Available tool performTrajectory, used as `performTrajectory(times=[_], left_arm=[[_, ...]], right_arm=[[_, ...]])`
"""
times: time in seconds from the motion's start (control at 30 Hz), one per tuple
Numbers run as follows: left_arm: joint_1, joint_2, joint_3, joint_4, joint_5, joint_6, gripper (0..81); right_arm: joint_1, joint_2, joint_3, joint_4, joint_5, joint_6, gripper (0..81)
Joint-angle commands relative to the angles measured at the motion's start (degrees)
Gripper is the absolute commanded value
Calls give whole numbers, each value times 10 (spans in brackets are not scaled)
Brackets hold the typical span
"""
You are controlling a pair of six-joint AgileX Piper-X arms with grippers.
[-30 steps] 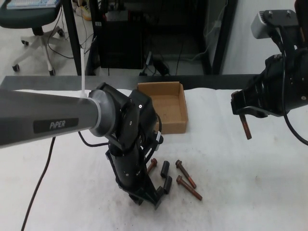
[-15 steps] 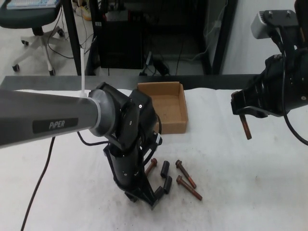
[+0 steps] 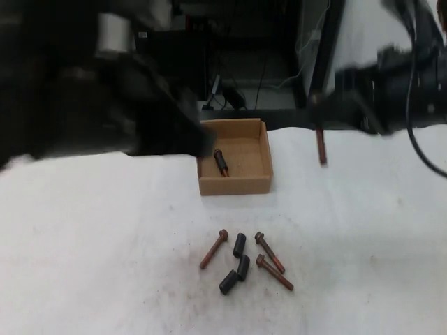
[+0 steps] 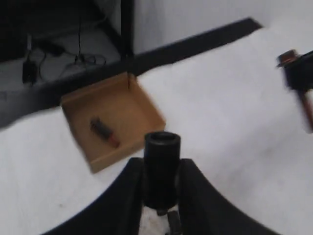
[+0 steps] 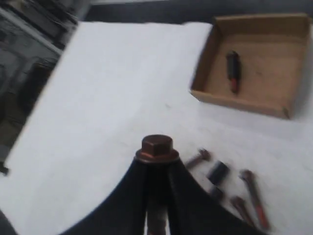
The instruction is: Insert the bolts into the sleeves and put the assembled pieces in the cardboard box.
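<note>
On the white cloth worktop (image 3: 363, 244): three loose coppery bolts (image 3: 213, 249) and three black cylindrical sleeves (image 3: 239, 244). In the cardboard box (image 3: 234, 185): one assembled piece (image 3: 221, 162). Left wrist view: left hand (image 4: 161, 191) pinching a fourth sleeve (image 4: 162, 156), hollow end toward the camera. Right wrist view: right hand (image 5: 156, 196) clamped on a hex-headed bolt (image 5: 156, 146).

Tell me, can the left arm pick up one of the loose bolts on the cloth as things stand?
Probably not yet. Its jaws are shut on a black sleeve, so they are full. The way itself looks free: nothing stands over the loose bolts on the cloth.
</note>
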Motion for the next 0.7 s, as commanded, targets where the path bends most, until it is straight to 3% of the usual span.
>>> performTrajectory(times=[0.0, 0.2, 0.37, 0.5, 0.67], left_arm=[[0, -183, 133, -134, 44, -49, 0], [0, -307, 322, -384, 202, -159, 0], [0, -276, 410, -598, 273, -208, 0], [5, -210, 407, -618, 298, -182, 0], [15, -126, 393, -704, 297, -154, 0]], right_arm=[[-2, -8, -3, -167, -79, 104, 8], [12, -8, -3, -440, -140, 212, 8], [62, -8, -3, -601, -216, 207, 8], [112, -8, -3, -591, -217, 145, 8], [151, -8, -3, -460, -199, 6, 8]])
